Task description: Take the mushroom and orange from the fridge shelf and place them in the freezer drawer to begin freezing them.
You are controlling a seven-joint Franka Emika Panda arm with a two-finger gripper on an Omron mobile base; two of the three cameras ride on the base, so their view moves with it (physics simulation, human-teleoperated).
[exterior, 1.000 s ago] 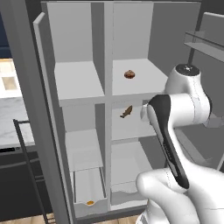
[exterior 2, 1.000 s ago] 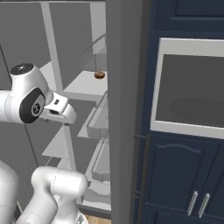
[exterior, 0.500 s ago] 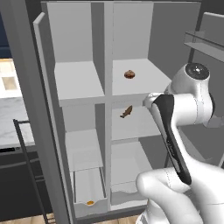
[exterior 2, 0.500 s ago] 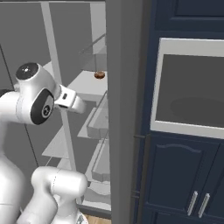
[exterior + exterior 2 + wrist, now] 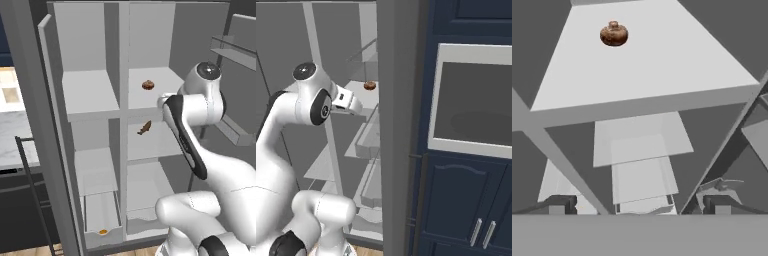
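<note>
Brown mushroom [image 5: 614, 34], one, alone on fridge shelf [image 5: 662, 65]; one orange [image 5: 102, 231] in freezer drawer [image 5: 101, 215]; hand [image 5: 639, 204] wide, empty.

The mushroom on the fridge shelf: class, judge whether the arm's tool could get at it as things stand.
Probably yes. The mushroom sits alone on the bare fridge shelf, far back from its front edge. The tool faces it with open fingers, and nothing lies between them.

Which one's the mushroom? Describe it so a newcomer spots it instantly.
Start at the open fridge and take its wider right column. On the upper fridge shelf there sits the mushroom, a small rounded brown lump. The elongated dark brown piece lies one shelf lower, and the orange is yellow-orange, down in the freezer drawer.
</note>
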